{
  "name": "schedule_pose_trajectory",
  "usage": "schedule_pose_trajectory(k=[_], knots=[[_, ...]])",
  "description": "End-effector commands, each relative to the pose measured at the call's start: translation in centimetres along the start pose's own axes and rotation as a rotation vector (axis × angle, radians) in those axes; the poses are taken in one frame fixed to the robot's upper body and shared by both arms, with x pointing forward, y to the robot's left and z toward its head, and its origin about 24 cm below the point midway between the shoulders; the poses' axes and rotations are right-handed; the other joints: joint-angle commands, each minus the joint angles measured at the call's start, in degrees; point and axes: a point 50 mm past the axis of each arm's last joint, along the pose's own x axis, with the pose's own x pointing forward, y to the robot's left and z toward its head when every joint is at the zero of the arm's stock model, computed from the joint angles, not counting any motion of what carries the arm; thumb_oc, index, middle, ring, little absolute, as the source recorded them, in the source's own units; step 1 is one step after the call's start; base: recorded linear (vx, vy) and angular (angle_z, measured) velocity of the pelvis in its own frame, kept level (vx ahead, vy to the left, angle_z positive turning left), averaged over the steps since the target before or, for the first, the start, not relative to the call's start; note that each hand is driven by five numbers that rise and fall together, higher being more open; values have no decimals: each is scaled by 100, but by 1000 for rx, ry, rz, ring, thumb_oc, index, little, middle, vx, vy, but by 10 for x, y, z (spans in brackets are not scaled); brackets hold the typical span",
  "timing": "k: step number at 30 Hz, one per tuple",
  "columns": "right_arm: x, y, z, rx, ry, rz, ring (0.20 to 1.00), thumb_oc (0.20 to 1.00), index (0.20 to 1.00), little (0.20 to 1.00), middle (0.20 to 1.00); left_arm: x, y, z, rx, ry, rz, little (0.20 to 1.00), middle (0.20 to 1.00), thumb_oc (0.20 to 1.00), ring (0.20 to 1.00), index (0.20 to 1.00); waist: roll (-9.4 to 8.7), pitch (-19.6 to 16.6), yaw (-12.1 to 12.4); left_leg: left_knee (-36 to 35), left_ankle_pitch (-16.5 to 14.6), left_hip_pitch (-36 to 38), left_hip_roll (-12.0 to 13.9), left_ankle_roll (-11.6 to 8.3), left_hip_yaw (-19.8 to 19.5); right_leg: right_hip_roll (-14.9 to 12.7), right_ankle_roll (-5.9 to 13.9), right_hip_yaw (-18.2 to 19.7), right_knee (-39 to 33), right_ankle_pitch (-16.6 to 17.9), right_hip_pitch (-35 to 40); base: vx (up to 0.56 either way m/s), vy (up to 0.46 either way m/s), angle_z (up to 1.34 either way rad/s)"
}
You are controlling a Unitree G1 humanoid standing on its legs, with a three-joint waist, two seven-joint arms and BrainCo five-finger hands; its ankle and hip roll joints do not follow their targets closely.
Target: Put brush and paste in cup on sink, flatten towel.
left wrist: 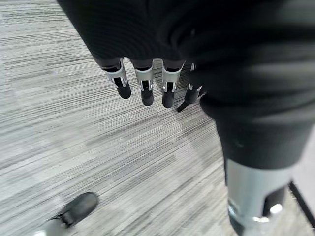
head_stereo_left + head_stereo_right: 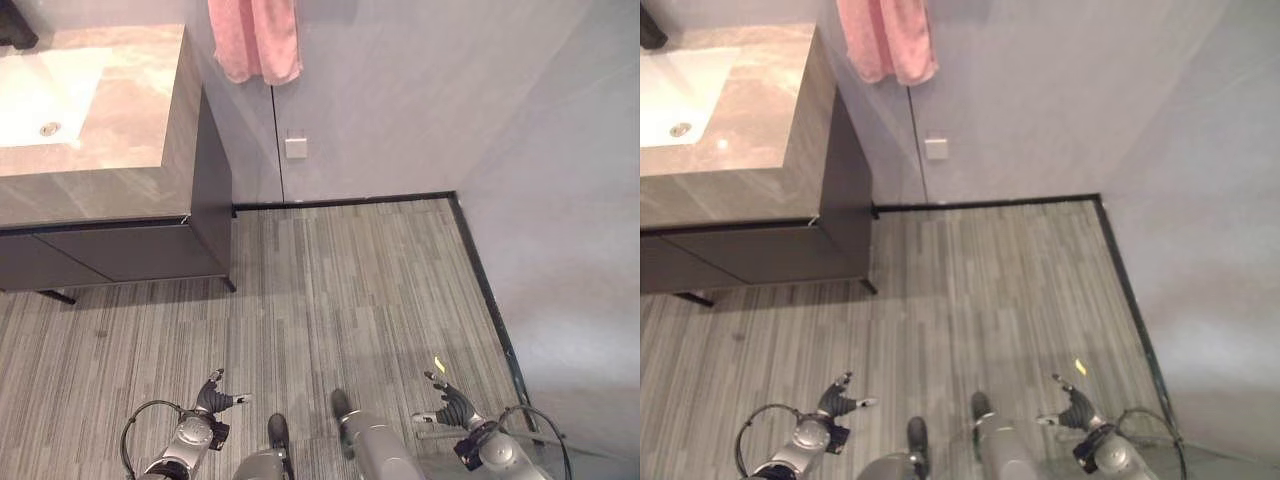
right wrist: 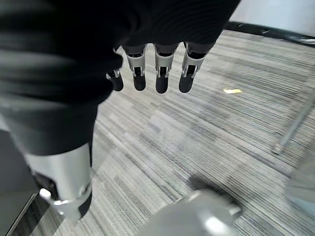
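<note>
One pink towel [image 2: 254, 40] hangs lengthwise down the wall, far ahead of both hands; left hand [image 2: 216, 396] and right hand [image 2: 449, 401] relaxed, holding nothing, above striped floor [image 2: 330, 300]

Quick tally of what's around: one pink towel [image 2: 254, 40] hanging on the wall, one sink [image 2: 40, 95] with one drain [image 2: 49, 129] set into one stone-look table [image 2: 120, 150], and one dark cabinet [image 2: 130, 250] under it. There's one white wall plate [image 2: 296, 148] below the towel, plus one small yellow scrap [image 2: 439, 365] on the floor [image 2: 330, 300]. Two robot hands low down, a left hand [image 2: 214, 398] and a right hand [image 2: 452, 405].
</note>
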Motion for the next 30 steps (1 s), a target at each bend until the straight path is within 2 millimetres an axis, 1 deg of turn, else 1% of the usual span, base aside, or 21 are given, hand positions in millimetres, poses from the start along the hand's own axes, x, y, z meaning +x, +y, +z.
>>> schedule_pose_trajectory(k=[1,2,3,4,5,6,8,9,11,12,13,14,15,16,17,18,19,21,22,27,30], knots=[[-1,-2,13,-16,-80,-10,1000,1000,1000,1000,1000,0,24,-2,-11,-23,80,1000,1000,1000,1000,1000,-369,-276,-39,477,-240,-28,195,-390,-364,-73,136,-19,-711,766,522,50,-226,-3],[-1,-2,12,-15,-80,-10,1000,1000,1000,1000,1000,-1,24,-2,-11,-23,80,1000,1000,1000,1000,1000,-368,-274,-40,477,-240,-24,196,-391,-366,-72,136,-23,-714,766,528,66,-289,1],[-2,-4,16,-22,-100,-9,1000,1000,1000,1000,1000,-1,28,-5,-18,-12,91,1000,1000,1000,1000,1000,-423,-325,24,490,-252,21,260,-451,-343,-127,148,-229,-779,686,590,31,-204,-1],[-2,-4,18,-31,-105,-7,1000,1000,1000,1000,1000,-2,27,-6,-22,-11,90,1000,1000,1000,1000,1000,-441,-331,30,491,-232,33,304,-477,-337,-113,153,-276,-788,663,629,30,-322,-7],[-2,-8,25,-57,-141,1,1000,1000,1000,1000,1000,-1,28,-7,3,-6,82,1000,1000,1000,1000,1000,-434,-372,-24,382,-95,55,443,-536,-383,108,122,-96,-764,546,686,7,-295,-20],[-5,-10,28,-65,-164,4,1000,1000,1000,1000,1000,-1,29,-7,14,-8,76,1000,1000,1000,1000,1000,-404,-404,-23,282,-11,96,542,-592,-412,247,70,-39,-747,446,732,18,-303,-18],[-11,-19,31,-74,-197,-12,1000,1000,1000,1000,1000,-2,32,-8,19,-6,73,1000,1000,1000,1000,1000,-353,-460,-61,100,194,135,690,-691,-459,408,-32,-122,-756,346,818,23,-274,-7],[-14,-21,29,-70,-198,-17,1000,1000,1000,1000,1000,-1,34,-6,26,-11,73,1000,1000,1000,1000,1000,-316,-486,-103,-2,348,131,809,-762,-438,513,-92,-141,-744,288,854,20,-269,4],[-17,-23,23,-81,-178,-27,1000,1000,1000,1000,1000,1,35,0,26,-26,68,1000,1000,1000,1000,1000,-256,-534,-173,-114,537,112,1014,-849,-375,631,-185,-301,-766,197,929,27,-242,71],[-18,-23,18,-83,-159,-34,1000,1000,1000,1000,1000,2,35,2,21,-29,70,1000,1000,1000,1000,1000,-238,-546,-221,-101,565,94,1036,-855,-372,646,-213,-373,-807,191,986,-19,-209,113],[-19,-24,8,-77,-110,-56,1000,1000,1000,1000,1000,5,30,11,-1,-47,70,1000,1000,1000,1000,1000,-252,-534,-368,184,449,24,892,-758,97,553,-247,-563,-836,221,1035,-38,-121,92],[-19,-22,3,-70,-88,-56,1000,1000,1000,1000,1000,5,29,12,-6,-53,67,1000,1000,1000,1000,1000,-261,-533,-368,280,363,-13,794,-725,93,549,-249,-541,-837,238,1030,-59,-98,91],[-21,-20,-6,-30,-45,-61,1000,1000,1000,1000,1000,5,27,11,-8,-51,69,1000,1000,1000,1000,1000,-248,-557,-470,358,204,-5,698,-652,412,520,-238,-617,-830,254,1047,-19,12,73],[-22,-17,-11,-2,-23,-66,1000,1000,1000,1000,1000,4,23,10,-17,-54,64,1000,1000,1000,1000,1000,-217,-565,-451,358,225,-36,666,-654,375,534,-231,-566,-820,250,1015,1,30,51],[-21,-15,-13,47,-9,-66,1000,1000,1000,1000,1000,3,22,9,-26,-52,63,1000,1000,1000,1000,1000,-221,-565,-380,376,141,-54,485,-595,56,560,-222,-475,-806,280,984,14,62,30],[-20,-12,-15,77,4,-70,1000,1000,1000,1000,1000,3,20,10,-32,-56,63,1000,1000,1000,1000,1000,-221,-566,-372,337,136,-76,423,-578,-56,553,-226,-452,-800,316,984,36,55,-2],[-20,-8,-18,113,22,-74,1000,1000,1000,1000,1000,3,19,10,-43,-52,63,1000,1000,1000,1000,1000,-221,-584,-413,302,103,-48,416,-553,13,518,-208,-470,-808,329,1005,50,69,-20],[-20,-7,-19,142,27,-82,1000,1000,1000,1000,1000,2,18,7,-56,-42,64,1000,1000,1000,1000,1000,-210,-603,-401,319,72,-27,381,-536,22,507,-189,-441,-814,329,1020,70,88,-23],[-19,-3,-23,205,52,-95,1000,1000,1000,1000,1000,-2,15,-4,-90,-10,73,1000,1000,1000,1000,1000,-185,-667,-358,290,9,46,299,-471,-1,455,-154,-345,-859,336,1083,94,141,-22],[-13,1,-18,179,42,-63,1000,1000,1000,1000,1000,-6,13,-14,-127,17,74,1000,1000,1000,1000,1000,-169,-679,-267,352,-128,186,208,-393,103,345,-100,-189,-875,331,1161,50,108,-26],[-12,5,-17,181,45,-48,1000,1000,1000,1000,1000,-6,14,-15,-116,16,73,1000,1000,1000,1000,1000,-164,-689,-223,349,-172,242,146,-364,118,283,-59,-169,-878,335,1192,25,103,-19]])
